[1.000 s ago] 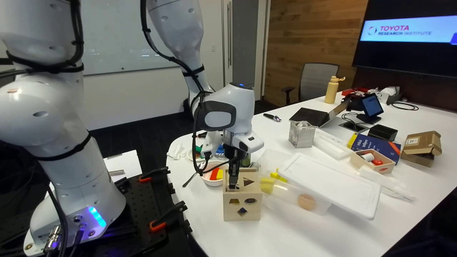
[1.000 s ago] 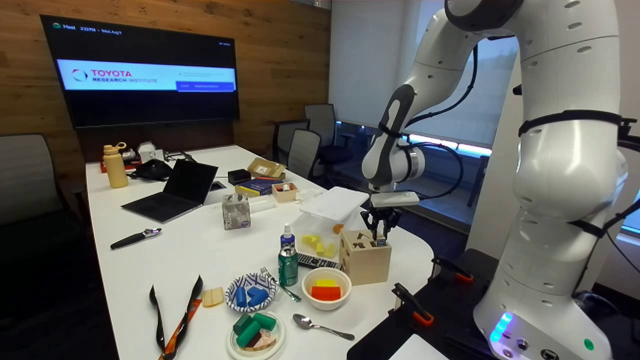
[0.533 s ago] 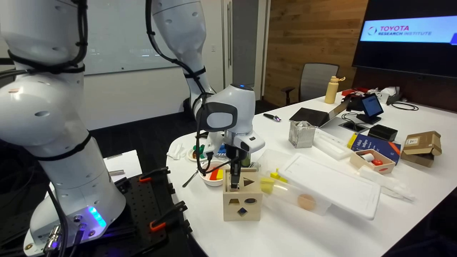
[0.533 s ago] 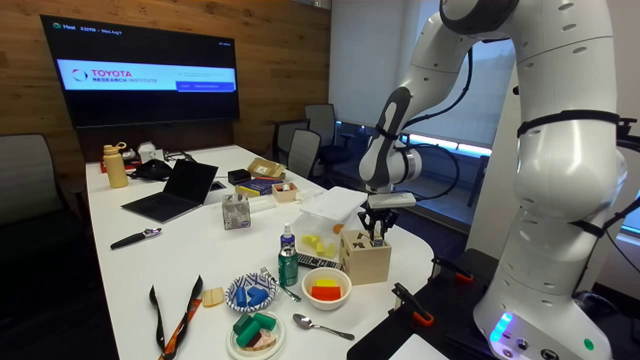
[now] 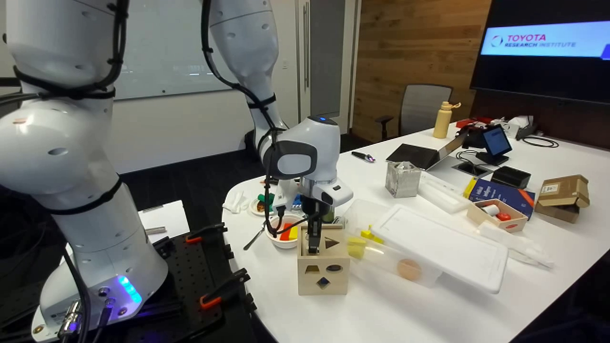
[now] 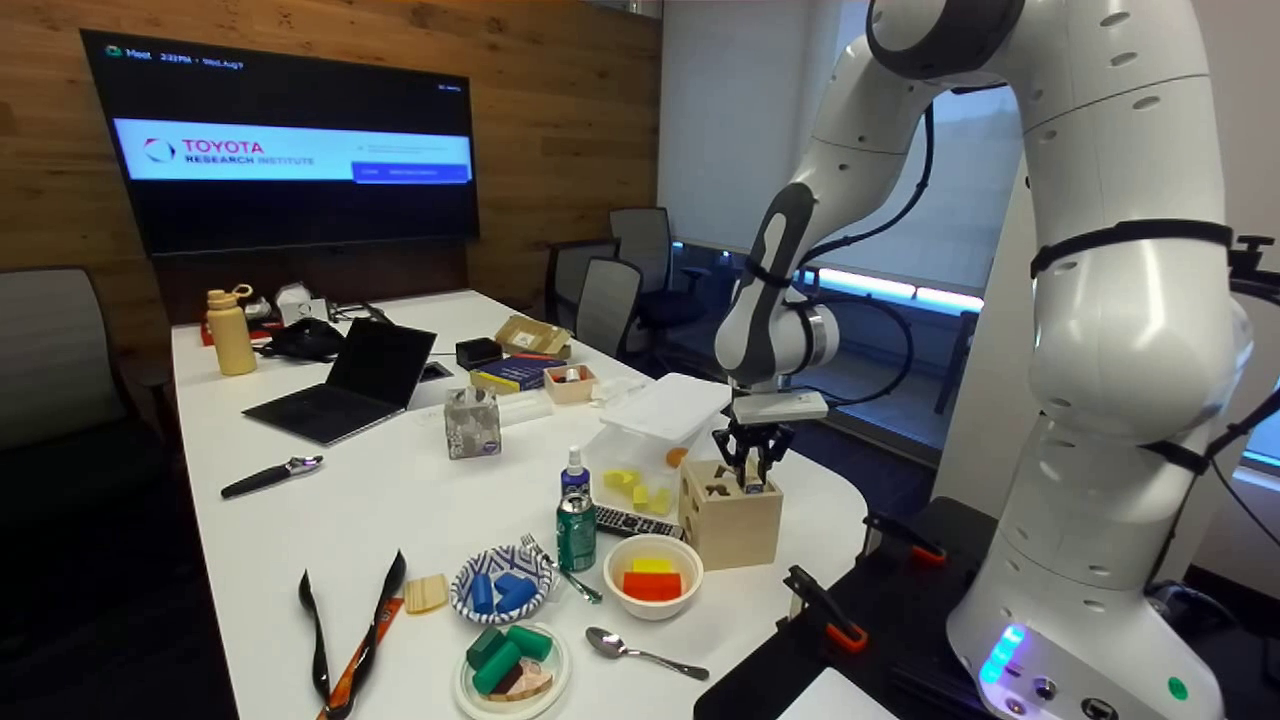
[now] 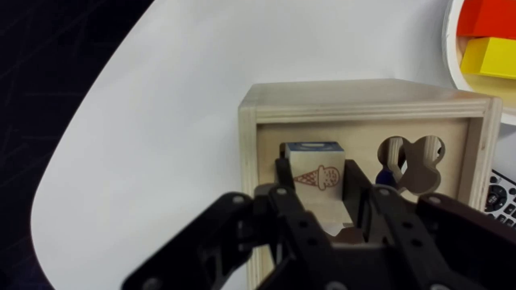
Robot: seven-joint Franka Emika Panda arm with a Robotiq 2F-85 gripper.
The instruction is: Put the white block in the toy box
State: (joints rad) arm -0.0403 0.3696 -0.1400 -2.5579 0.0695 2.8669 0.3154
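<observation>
The white block (image 7: 317, 173) has an ice-cream drawing on one face and a blue face beside it. My gripper (image 7: 316, 171) is shut on it, one finger against each side. The toy box (image 7: 371, 112) is a light-wood cube with shaped holes; it also shows in both exterior views (image 5: 324, 283) (image 6: 735, 530). The gripper (image 5: 313, 248) points down inside the recessed top of the box, near one corner. The block (image 6: 755, 489) is low at the top panel, with a dark gap beside it. Whether its lower end is in a hole is hidden.
A clear plastic container with a whitish lid (image 5: 441, 247) lies beside the box. A bowl (image 6: 653, 612) with red and yellow blocks stands close to it. A remote (image 6: 638, 523), a green can (image 6: 577, 538) and a spray bottle (image 6: 575, 476) are nearby.
My gripper has shifted slightly toward the middle of the box top and a little lower, still holding the block. The toy box has not visibly moved.
</observation>
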